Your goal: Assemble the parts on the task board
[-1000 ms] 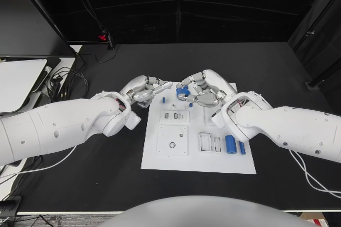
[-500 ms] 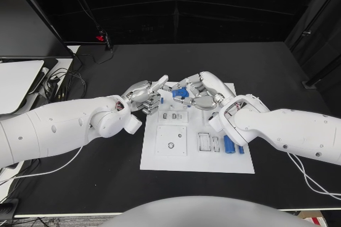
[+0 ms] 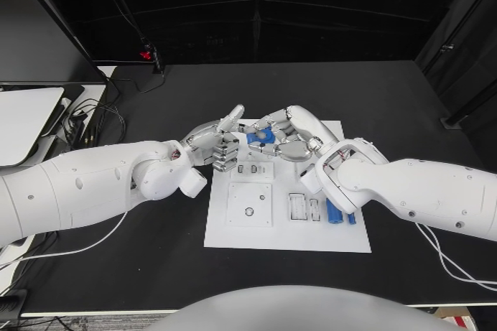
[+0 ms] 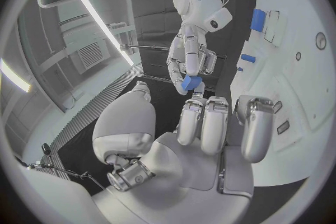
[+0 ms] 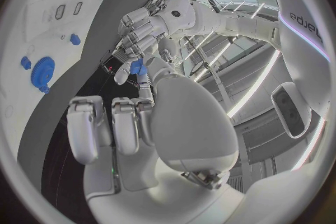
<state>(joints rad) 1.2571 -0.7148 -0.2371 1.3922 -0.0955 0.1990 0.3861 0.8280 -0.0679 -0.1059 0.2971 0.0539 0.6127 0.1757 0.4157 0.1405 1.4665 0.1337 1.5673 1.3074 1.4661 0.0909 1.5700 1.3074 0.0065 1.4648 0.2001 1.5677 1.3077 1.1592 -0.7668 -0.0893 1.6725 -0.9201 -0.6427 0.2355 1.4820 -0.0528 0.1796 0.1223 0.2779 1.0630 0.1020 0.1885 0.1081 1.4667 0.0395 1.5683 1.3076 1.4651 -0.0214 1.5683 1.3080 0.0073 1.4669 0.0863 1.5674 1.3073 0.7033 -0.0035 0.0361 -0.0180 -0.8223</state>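
Over the board's [image 3: 223, 230] far end, the right hand [image 3: 281, 137] pinches a blue part [image 3: 265, 135]; the left hand [image 3: 215, 143], fingers apart and empty, faces it just beside, nearer than any slot

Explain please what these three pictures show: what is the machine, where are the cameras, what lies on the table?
A robot with two white arms and silver hands. One picture looks down from its head; the two round ones come from wrist cameras. On the black table lies a white task board carrying small blue parts. Above its far end the right hand pinches a blue part in its fingers. The left hand is close by, holding nothing.
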